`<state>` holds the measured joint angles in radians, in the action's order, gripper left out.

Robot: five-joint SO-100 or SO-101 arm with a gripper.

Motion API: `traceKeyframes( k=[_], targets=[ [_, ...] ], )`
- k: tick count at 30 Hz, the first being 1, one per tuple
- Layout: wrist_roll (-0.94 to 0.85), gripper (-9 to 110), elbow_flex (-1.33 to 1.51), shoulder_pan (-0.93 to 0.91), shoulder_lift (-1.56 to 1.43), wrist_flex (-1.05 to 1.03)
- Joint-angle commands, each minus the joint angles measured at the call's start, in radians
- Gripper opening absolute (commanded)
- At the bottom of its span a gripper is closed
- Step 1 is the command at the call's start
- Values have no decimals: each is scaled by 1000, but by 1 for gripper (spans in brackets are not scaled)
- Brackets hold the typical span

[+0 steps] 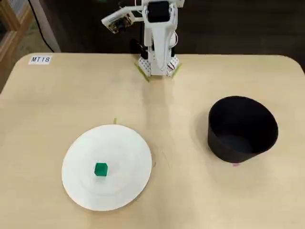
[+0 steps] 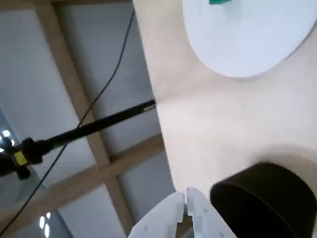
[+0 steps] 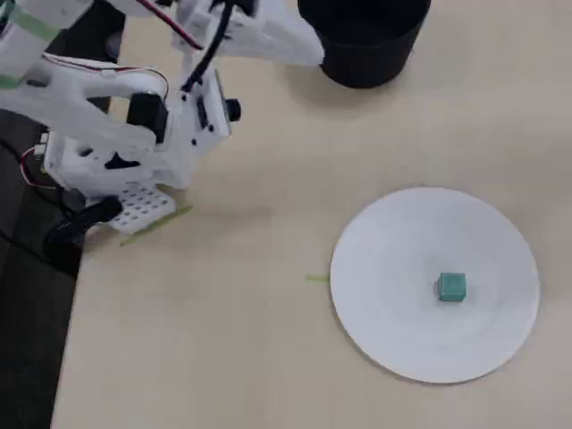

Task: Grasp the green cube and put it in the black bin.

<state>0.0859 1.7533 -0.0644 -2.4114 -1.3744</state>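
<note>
Currently the hand [image 2: 185, 198] is clenched and empty: in the wrist view its two white fingertips [image 2: 171, 206] meet with no gap. The arm [image 1: 159, 36] is folded back over its base at the far edge of the counter [image 1: 181, 124], well apart from both task items.

The cube [image 1: 100, 169] sits on the plate [image 1: 128, 143], slightly off centre, untouched. The bin [image 1: 243, 131] stands upright and well apart from the plate, at the right in a fixed view.

Risks, as judgement:
- The cube is tiny and hard-edged. An off-centre closure may squirt it sideways across the plate.
- The plate looks smooth and glossy, so the cube may slide if a fingertip nudges it.
- A descent too deep may press the plate and tilt it.
- The hand must release before the approach.

Materials: the cube is solid bright green; the plate is flat, round, white; the bin is matte black with tapering walls; the counter is pale wood-grain laminate.
</note>
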Motion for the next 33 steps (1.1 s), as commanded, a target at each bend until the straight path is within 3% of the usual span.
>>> traceKeyframes(
  k=[1, 11, 21, 33],
  targets=[
    [-44, 0, -129, -34, 178, 6],
    [-330, 0, -468, -141, 607, -46],
    [-517, 0, -477, -242, 799, -28],
    [-525, 0, -477, -301, 963, 132]
  ],
)
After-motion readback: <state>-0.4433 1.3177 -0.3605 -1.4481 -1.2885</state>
